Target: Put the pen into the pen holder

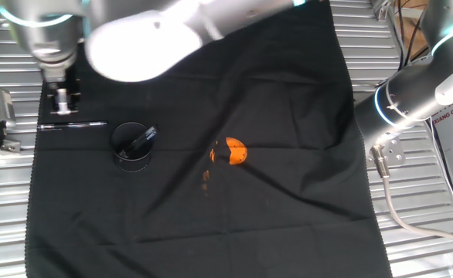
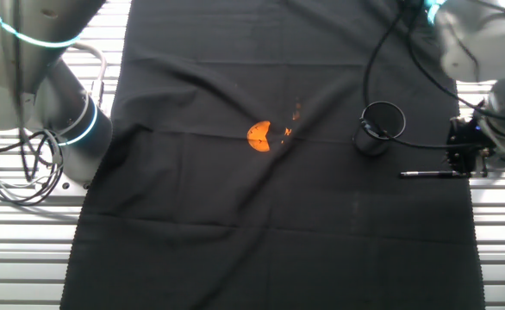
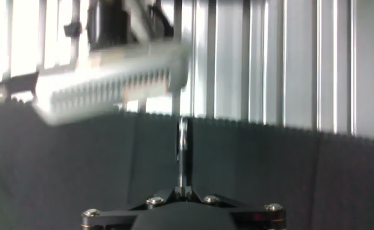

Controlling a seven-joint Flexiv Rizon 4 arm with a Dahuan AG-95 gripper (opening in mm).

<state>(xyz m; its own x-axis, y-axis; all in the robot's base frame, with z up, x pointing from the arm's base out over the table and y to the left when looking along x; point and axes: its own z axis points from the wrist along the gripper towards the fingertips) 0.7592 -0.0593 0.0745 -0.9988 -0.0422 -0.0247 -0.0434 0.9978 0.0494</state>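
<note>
The pen (image 1: 72,124) is slender and dark with silvery glints. It lies flat on the black cloth near its left edge. It also shows in the other fixed view (image 2: 431,174). My gripper (image 1: 63,102) hangs just above the pen, over its part near the cloth edge, and also shows in the other fixed view (image 2: 466,153). In the hand view the pen (image 3: 183,150) runs from my gripper's base straight to the cloth edge; the fingers do not show there. The pen holder (image 1: 132,144), a black cup, stands right of the pen with a thick dark stick inside; it also shows in the other fixed view (image 2: 380,127).
A small orange object (image 1: 236,151) lies mid-cloth. A grey device (image 1: 2,108) sits on the slatted metal table just off the cloth's left edge, blurred in the hand view (image 3: 110,86). A second robot arm (image 1: 412,93) stands at the far side.
</note>
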